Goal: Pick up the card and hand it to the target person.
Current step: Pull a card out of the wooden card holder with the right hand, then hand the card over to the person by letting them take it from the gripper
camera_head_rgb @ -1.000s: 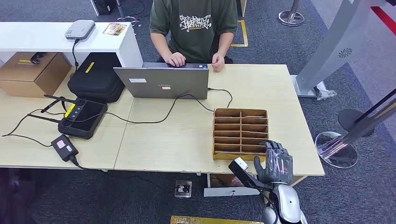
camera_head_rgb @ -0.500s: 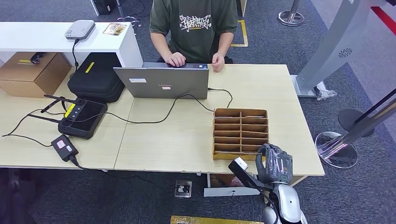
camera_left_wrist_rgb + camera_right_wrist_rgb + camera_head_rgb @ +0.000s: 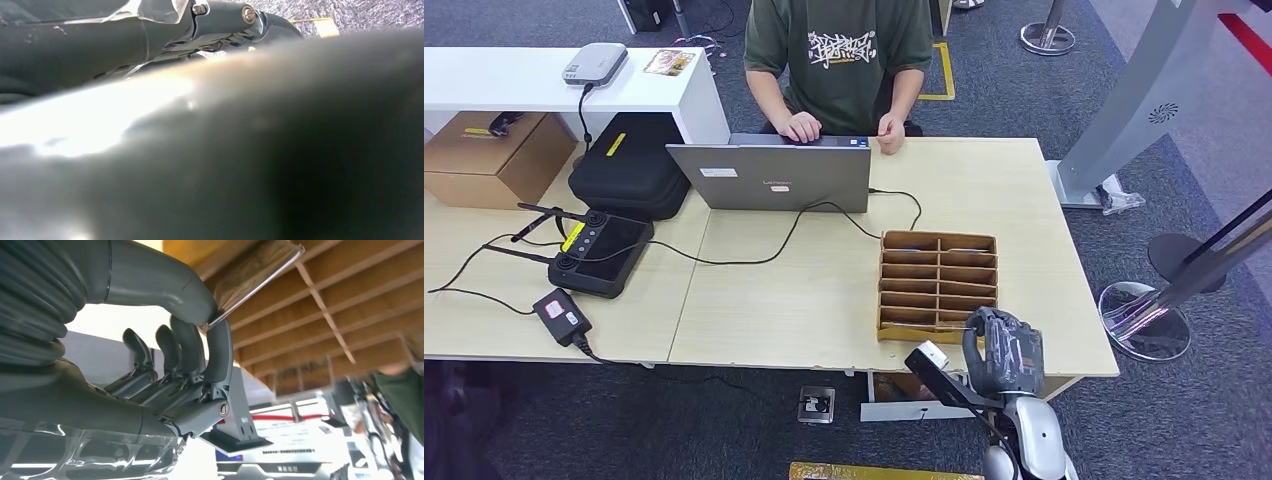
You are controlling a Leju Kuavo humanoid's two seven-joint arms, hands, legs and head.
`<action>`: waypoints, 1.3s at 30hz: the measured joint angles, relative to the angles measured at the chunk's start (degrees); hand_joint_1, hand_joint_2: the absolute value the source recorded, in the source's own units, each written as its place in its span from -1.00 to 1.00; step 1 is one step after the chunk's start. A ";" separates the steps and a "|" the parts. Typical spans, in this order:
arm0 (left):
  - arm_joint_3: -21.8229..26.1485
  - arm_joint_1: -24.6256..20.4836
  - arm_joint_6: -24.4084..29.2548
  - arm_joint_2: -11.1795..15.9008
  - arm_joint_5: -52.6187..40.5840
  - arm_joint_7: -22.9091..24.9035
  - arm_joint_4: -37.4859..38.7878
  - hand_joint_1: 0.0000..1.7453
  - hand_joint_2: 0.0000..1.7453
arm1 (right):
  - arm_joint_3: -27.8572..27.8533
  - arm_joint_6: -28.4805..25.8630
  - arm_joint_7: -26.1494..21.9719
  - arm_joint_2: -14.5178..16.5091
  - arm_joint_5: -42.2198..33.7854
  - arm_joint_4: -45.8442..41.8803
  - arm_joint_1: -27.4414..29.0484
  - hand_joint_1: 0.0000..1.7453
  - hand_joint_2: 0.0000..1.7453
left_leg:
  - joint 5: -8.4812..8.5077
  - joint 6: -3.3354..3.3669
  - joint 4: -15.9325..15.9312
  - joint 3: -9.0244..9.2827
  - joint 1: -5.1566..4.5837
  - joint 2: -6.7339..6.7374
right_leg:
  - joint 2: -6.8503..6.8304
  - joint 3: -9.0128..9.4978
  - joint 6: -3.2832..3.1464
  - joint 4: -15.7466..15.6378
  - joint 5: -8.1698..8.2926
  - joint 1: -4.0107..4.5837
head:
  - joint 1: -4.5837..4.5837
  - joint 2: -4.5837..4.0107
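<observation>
**A:** So, head view first: the right hand (image 3: 1002, 352) has curled up since a second ago. Back then its fingers stood spread and upright at the near right corner of the cardboard organizer (image 3: 938, 285); now they're folded over that corner slot. I'd read that as the grab closing on the card.

**B:** Does the right wrist view back that up?

**A:** Yep. Thumb and one finger (image 3: 219, 357) are clamped on the edge of a thin card (image 3: 260, 275), which is still sitting in the organizer's near slot, not lifted yet. The other fingers are curled in alongside. So the pick is only just made, and the handover is all still ahead.

**B:** Left hand?

**A:** Left wrist view is mostly blur, can't tell what those fingers are doing.

**B:** Any readable text?

**A:** Just a little. The person (image 3: 844, 55) at the far side of the table (image 3: 804, 300) has a white graphic on the green shirt, illegible. The laptop (image 3: 769, 177) has a small "Lenovo" logo and a sticker too tiny to read.
</observation>
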 joint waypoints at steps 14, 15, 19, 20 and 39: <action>-0.05 0.00 0.56 -0.01 1.05 -0.90 0.00 -1.00 -1.00 | 0.42 -3.49 -1.46 -4.80 -3.11 -17.94 0.72 0.89 1.00 | -0.02 0.02 0.01 0.00 -0.02 0.00 | 0.00 0.00 0.01 0.00 0.00 -0.02 | 0.00 0.00; -0.05 0.00 0.61 -0.01 1.08 -0.90 0.00 -1.00 -1.00 | 0.41 -3.48 -1.46 -5.09 -3.16 -18.47 0.54 0.88 1.00 | -0.02 0.02 0.01 0.00 -0.02 0.00 | 0.00 0.00 0.01 0.00 0.00 -0.02 | -0.01 0.00; -0.05 -0.01 0.67 -0.02 1.19 -0.90 0.00 -1.00 -1.00 | 0.39 -3.25 -0.89 -5.98 -3.06 -19.42 -0.69 0.86 1.00 | -0.01 0.02 0.01 0.00 -0.01 0.01 | 0.01 0.00 0.00 0.00 0.00 -0.01 | -0.01 0.00; -0.05 -0.03 0.66 -0.01 1.22 -0.89 0.00 -1.00 -1.00 | 0.34 -3.03 -0.64 -6.22 -3.11 -19.23 -1.44 0.86 1.00 | -0.01 0.02 0.01 0.01 -0.01 0.02 | 0.02 0.00 0.00 0.00 0.00 -0.01 | -0.01 0.00; -0.05 -0.06 0.61 0.11 1.81 -0.79 0.00 -1.00 -1.00 | -0.81 -4.31 -2.02 -8.92 -6.21 -5.93 -13.94 0.91 1.00 | -0.01 0.02 0.02 0.02 -0.01 0.00 | 0.00 0.02 -0.01 0.00 0.02 -0.01 | -0.01 0.00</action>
